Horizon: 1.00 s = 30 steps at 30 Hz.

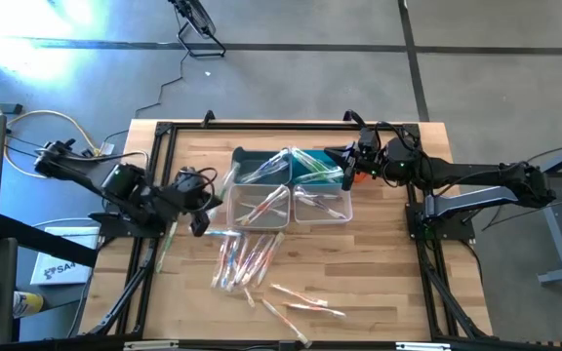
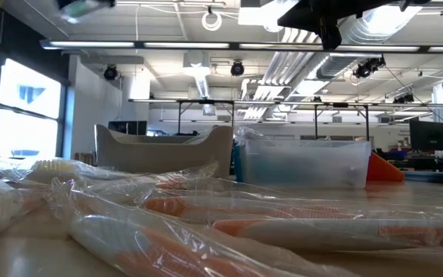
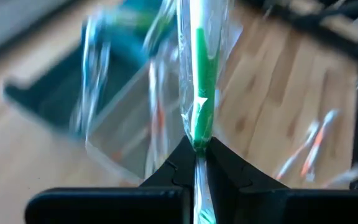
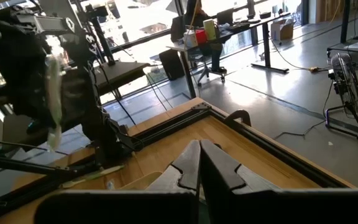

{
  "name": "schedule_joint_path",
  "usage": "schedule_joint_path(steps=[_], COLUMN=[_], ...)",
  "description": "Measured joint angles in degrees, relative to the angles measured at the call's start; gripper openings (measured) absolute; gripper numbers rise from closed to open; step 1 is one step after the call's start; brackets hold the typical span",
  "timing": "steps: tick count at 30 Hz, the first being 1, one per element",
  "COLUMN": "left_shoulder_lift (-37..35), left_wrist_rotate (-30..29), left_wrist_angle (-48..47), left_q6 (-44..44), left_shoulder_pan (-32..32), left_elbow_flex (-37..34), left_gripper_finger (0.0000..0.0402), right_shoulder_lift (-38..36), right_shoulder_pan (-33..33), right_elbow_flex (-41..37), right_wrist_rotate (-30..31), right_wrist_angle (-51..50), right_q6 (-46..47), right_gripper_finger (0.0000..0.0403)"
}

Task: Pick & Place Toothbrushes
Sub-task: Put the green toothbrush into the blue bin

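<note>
A pale wooden table (image 1: 379,263) in a black frame stands on a grey floor, with white ceiling pipes and desks in the room beyond. At its left side the left gripper (image 3: 196,163) pinches a green toothbrush (image 3: 202,93) in a clear wrapper, near the bins (image 1: 291,190). More wrapped toothbrushes (image 1: 247,258) lie loose on the table's near half, and the right gripper (image 4: 199,158) hangs closed and empty over the bins' right end.
</note>
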Motion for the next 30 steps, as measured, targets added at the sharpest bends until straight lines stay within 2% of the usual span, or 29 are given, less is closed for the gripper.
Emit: schedule_joint_path(steps=[7,15,18,23,30], left_shoulder_lift=[0.0,0.1,0.3,1.8,7.2], left_wrist_rotate=[-2.7,-2.9,-2.4,5.1,21.7], left_wrist_angle=[10.4,17.4,17.5,18.6,26.1], left_q6=[13.5,19.9,20.7,21.6,28.2], left_shoulder_pan=[0.0,0.2,3.3,12.6,23.6], left_elbow_flex=[2.8,3.1,3.1,2.9,2.8], left_gripper_finger=[0.0016,0.0016,0.0016,0.0016,0.0016], right_shoulder_lift=[0.0,0.0,0.0,0.0,0.9], right_shoulder_pan=[0.0,0.2,0.2,0.2,0.2], right_elbow_flex=[0.0,0.0,0.0,0.0,0.0], right_wrist_rotate=[0.0,-0.3,-0.3,-1.6,-4.5], right_wrist_angle=[0.0,1.9,3.2,5.2,7.5], right_q6=[0.3,0.7,0.7,0.6,0.7], right_gripper_finger=[0.0003,0.0003,0.0003,0.0003,0.0003])
